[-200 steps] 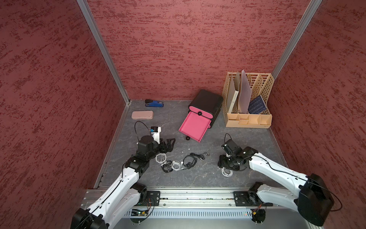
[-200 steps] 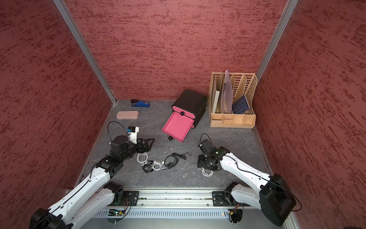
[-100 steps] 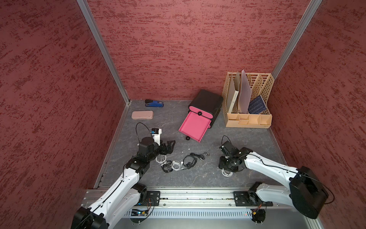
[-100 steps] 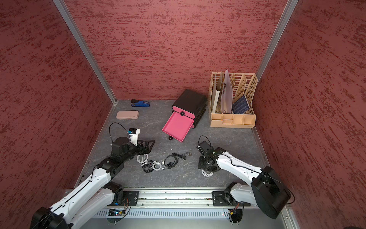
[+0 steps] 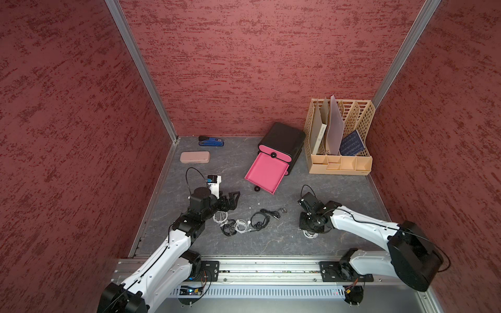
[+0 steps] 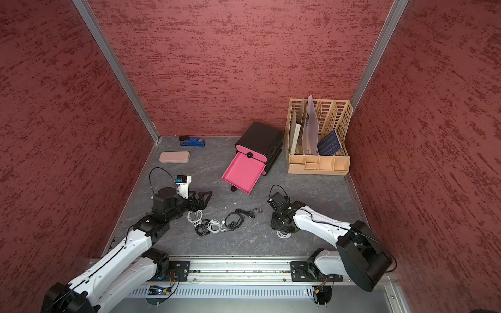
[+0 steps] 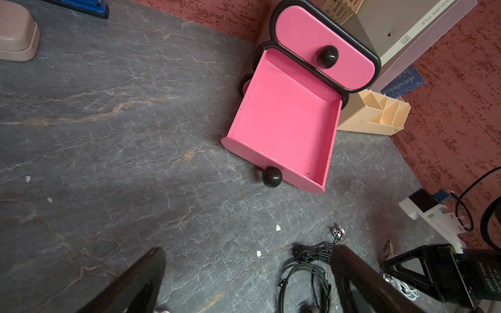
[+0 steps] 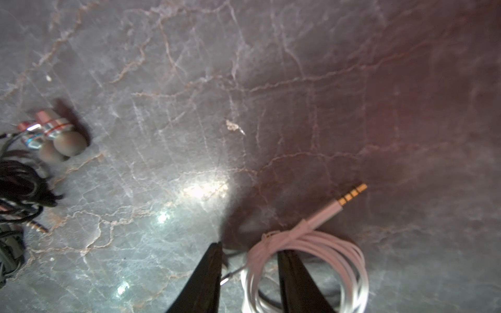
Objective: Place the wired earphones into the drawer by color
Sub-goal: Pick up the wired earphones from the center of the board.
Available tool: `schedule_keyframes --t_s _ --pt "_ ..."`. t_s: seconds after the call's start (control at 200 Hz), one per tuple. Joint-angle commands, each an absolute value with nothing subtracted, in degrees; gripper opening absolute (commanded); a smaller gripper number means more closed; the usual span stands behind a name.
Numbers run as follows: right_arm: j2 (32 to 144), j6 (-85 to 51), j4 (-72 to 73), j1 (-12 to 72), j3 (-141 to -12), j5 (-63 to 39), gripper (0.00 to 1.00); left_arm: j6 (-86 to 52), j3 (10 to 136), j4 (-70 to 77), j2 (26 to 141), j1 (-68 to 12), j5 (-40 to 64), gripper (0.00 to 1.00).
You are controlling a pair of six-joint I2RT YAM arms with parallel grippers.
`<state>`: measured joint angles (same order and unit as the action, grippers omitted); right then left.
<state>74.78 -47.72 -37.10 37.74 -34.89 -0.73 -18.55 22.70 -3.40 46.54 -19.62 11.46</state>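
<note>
A white coil of wired earphones (image 8: 311,244) lies on the grey table under my right gripper (image 8: 249,249). The gripper is open but narrow, with one finger inside the coil and one outside, so the coil's side lies between them. In both top views the coil (image 5: 310,234) (image 6: 283,234) peeks out beneath that gripper (image 5: 307,227). Several more white (image 5: 241,225) and black (image 5: 260,219) earphone bundles lie mid-table. My left gripper (image 7: 248,249) (image 5: 234,200) hangs wide open beside them, holding nothing. The pink drawer (image 5: 267,173) (image 7: 284,122) stands pulled out with nothing in it.
The black cabinet (image 5: 282,138) with a shut pink upper drawer stands behind the open one. A beige file organizer (image 5: 339,162) sits at the back right. A pink case (image 5: 194,157) and a blue stapler (image 5: 211,141) lie at the back left. Red walls enclose three sides.
My right gripper has settled onto the white coil and its jaws have narrowed around the coil's side. The left arm has hardly moved.
</note>
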Motion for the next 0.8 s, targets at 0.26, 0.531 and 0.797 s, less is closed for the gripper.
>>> schedule_keyframes --t_s 0.26,0.531,0.797 --pt "76.7 -45.9 -35.6 38.1 -36.0 0.0 0.21 -17.5 22.5 -2.5 46.7 -19.7 10.8 1.00" --pt "76.8 -45.1 -35.6 38.1 -35.9 0.0 0.10 -17.5 22.5 -2.8 46.3 -19.7 10.5 1.00" --pt "73.8 -43.0 -38.3 38.1 -37.5 0.8 0.08 -17.3 22.4 -2.9 46.2 -19.7 10.6 1.00"
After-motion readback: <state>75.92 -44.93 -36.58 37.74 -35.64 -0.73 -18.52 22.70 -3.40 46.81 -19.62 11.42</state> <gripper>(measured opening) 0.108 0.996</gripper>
